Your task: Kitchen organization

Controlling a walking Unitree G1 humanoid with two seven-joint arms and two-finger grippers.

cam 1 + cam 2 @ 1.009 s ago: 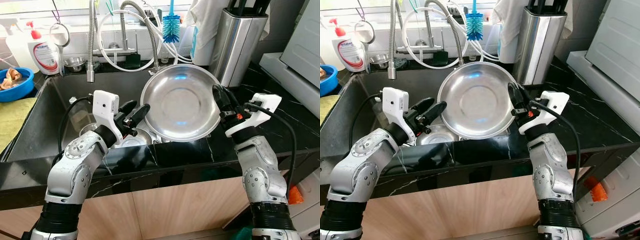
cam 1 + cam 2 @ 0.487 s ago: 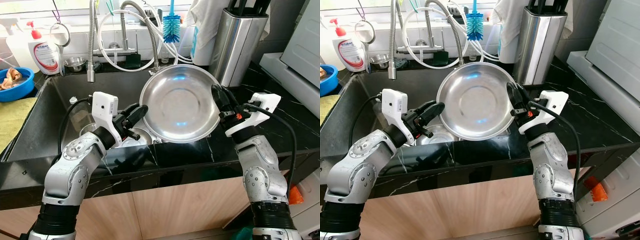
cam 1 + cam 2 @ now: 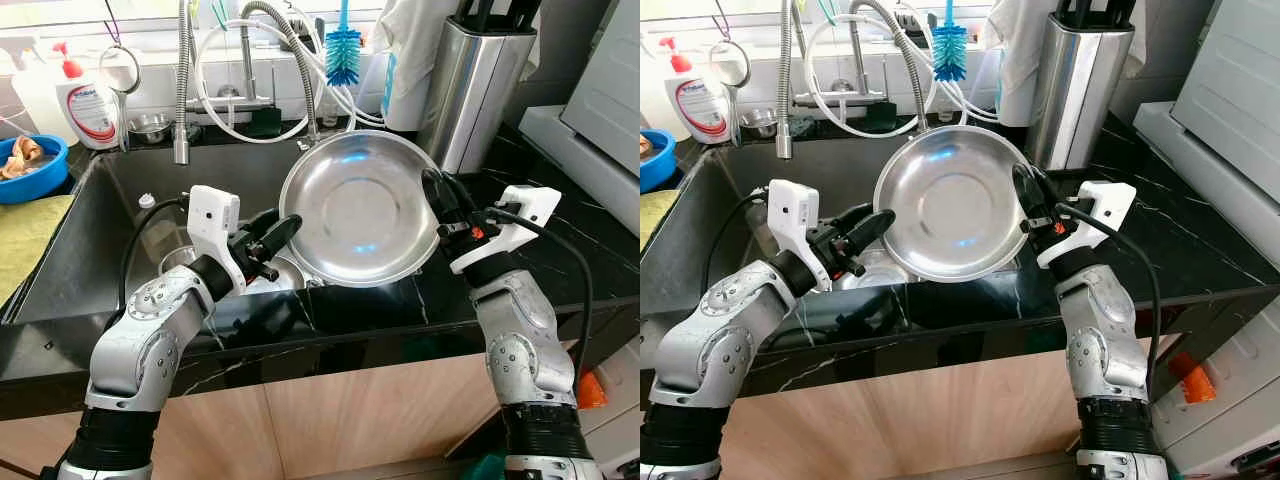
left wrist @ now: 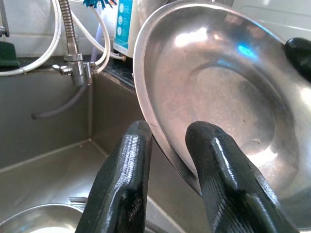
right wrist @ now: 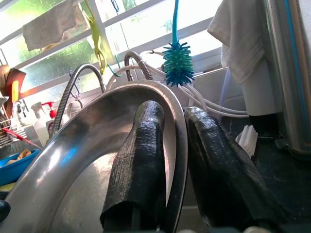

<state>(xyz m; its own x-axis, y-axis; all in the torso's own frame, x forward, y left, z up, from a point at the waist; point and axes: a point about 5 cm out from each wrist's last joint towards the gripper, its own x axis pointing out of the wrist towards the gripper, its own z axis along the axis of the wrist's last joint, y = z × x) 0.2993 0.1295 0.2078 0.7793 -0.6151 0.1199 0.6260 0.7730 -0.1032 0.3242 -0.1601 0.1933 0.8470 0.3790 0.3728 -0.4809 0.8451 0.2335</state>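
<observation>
Two claws on one steel bowl [image 3: 362, 210]: right claw [image 3: 437, 200] pinching far rim, left claw [image 4: 167, 145] straddling near rim, narrow. Risk: uneven pull, slipping into sink [image 3: 110, 230].

Silver arms, black two-fingered pincers

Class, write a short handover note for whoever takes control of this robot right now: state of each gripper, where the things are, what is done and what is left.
Right gripper: shut on the rim of the steel bowl, held tilted over the sink.
Left gripper: fingers astride the bowl's opposite rim, not clearly clamped.
A smaller steel bowl lies in the sink below.
Done: big bowl lifted.
Left: put it away, then handle the remaining dishes.
</observation>
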